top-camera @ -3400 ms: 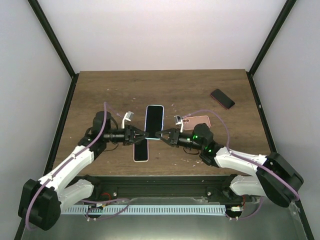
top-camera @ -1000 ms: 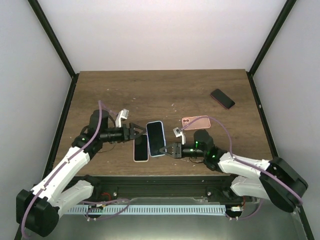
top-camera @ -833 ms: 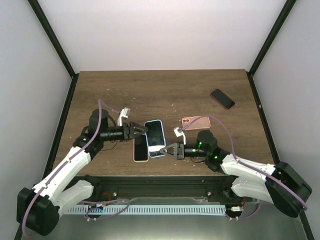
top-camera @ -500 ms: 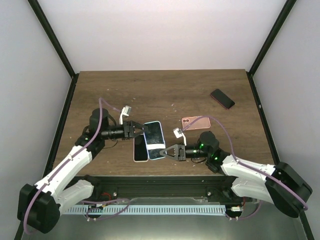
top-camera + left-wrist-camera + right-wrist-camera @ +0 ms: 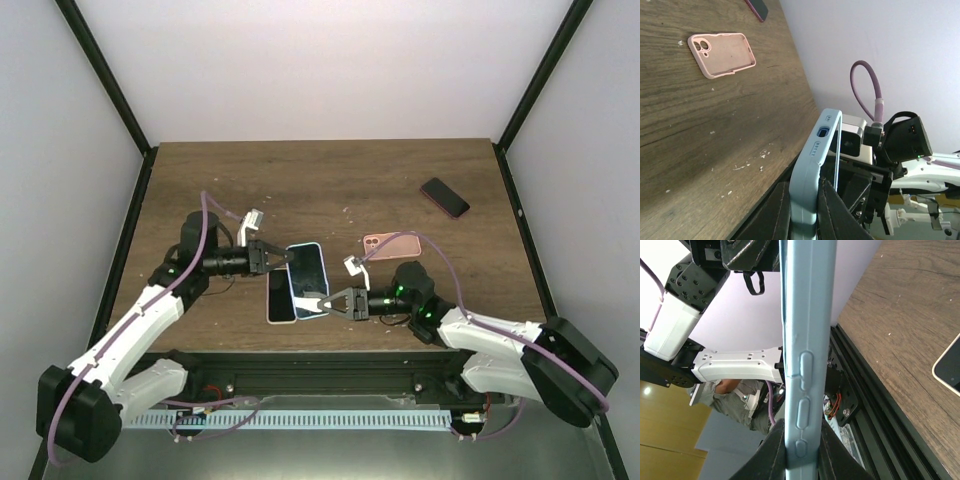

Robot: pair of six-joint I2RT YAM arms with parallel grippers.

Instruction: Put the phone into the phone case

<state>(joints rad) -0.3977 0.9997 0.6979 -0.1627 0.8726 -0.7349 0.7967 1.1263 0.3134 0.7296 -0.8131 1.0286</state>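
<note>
Light blue phone case [image 5: 309, 275] was held off the table [image 5: 330, 170], tilted. Left gripper [image 5: 285, 261] was clenched on its far-left edge and right gripper [image 5: 322, 302] on its near edge. Phone [image 5: 279, 300] lay flat just left, partly under the case. Pink case [image 5: 392, 243] and dark phone [image 5: 445, 197] lay well right. Bare wood showed toward the far edge.

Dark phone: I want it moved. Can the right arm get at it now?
Probably not yet: the right pincer is shut on the blue case, with the left pincer; the dark phone itself lies uncovered.
</note>
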